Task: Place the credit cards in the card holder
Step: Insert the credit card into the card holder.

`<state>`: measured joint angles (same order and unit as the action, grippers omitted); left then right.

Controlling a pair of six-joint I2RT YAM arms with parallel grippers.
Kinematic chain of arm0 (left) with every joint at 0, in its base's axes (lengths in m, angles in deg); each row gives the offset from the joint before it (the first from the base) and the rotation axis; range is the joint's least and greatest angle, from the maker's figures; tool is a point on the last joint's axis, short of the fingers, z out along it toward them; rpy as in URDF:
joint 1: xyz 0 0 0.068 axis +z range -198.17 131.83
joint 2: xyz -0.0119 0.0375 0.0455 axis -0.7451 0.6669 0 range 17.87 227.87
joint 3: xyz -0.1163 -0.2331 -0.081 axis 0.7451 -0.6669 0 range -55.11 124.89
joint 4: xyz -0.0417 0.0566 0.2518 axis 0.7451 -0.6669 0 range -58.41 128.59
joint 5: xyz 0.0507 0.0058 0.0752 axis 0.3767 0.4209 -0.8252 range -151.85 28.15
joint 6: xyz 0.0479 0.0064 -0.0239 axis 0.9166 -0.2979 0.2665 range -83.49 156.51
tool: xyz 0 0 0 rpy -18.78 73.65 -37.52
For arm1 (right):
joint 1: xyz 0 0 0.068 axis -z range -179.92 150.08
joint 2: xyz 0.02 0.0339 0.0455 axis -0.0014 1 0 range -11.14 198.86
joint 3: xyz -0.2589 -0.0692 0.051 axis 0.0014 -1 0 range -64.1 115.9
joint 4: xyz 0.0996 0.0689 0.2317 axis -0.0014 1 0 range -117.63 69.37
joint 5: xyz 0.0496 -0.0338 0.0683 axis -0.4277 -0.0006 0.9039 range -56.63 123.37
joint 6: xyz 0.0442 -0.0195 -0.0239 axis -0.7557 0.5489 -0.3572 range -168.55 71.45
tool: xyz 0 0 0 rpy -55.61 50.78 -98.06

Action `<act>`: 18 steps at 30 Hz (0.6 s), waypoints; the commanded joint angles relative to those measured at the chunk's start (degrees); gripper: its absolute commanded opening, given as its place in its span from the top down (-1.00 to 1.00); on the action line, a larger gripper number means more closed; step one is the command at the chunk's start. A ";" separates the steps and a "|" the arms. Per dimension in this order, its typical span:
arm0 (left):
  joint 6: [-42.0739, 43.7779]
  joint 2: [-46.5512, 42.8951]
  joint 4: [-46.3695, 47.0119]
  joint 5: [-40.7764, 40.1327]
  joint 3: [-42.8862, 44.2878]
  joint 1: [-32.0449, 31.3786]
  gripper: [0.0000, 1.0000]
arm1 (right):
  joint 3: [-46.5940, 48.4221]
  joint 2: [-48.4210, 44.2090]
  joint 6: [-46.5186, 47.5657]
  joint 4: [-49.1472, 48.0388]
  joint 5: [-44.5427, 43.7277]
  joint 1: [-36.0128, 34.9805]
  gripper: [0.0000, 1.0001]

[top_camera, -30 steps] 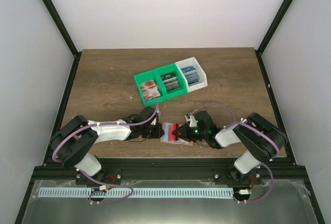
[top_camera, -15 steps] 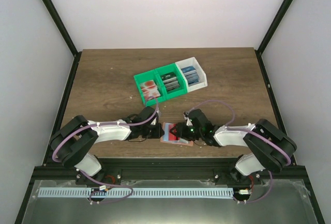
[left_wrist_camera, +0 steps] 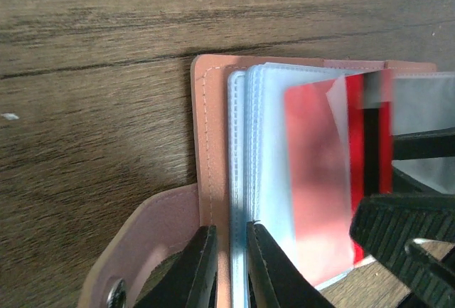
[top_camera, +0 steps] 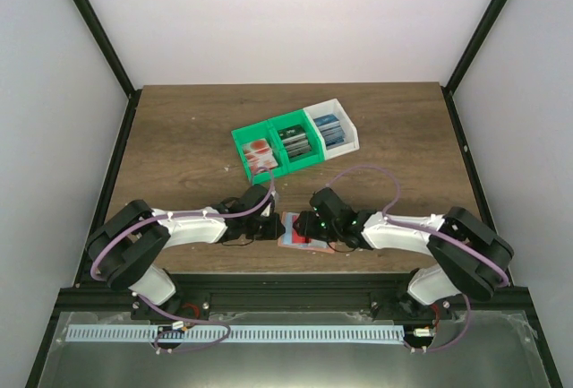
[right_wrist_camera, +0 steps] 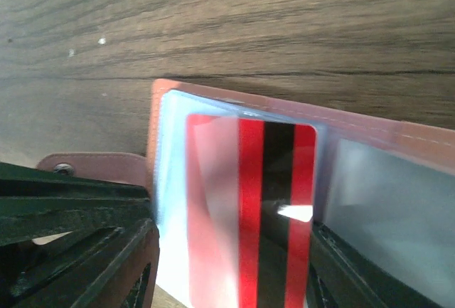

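Note:
The salmon card holder lies open near the table's front edge, with its clear sleeves fanned out. My left gripper is shut on its left edge, pressing down on the cover and the first sleeves. A red credit card with a black stripe lies flat on the holder, its left part under a clear sleeve. My right gripper is open around this card. Its right finger touches the card's right edge and its left finger stands a little apart.
Two green bins and a white bin stand joined at mid table, holding red-and-white, dark and blue cards. The holder's snap tab sticks out to the left. Black frame posts border the table.
My right gripper has moved left over the card holder, its arm stretching out. The left gripper has not moved.

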<state>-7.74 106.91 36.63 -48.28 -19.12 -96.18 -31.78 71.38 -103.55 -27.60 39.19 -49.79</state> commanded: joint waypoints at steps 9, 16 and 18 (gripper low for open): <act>0.66 2.11 -0.33 0.14 -1.39 -0.18 0.70 | -0.47 -1.08 -0.83 3.02 -2.67 -0.59 0.11; 1.04 2.04 0.39 1.10 -1.69 -0.18 0.71 | -0.71 0.99 -0.05 0.06 1.34 -0.58 0.23; 1.01 2.02 0.59 1.49 -1.78 -0.18 0.73 | -1.36 0.71 -0.05 -2.01 2.93 -0.59 0.22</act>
<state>-7.66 106.91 37.01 -48.04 -19.36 -96.13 -32.05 71.55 -103.75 -26.53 38.76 -49.92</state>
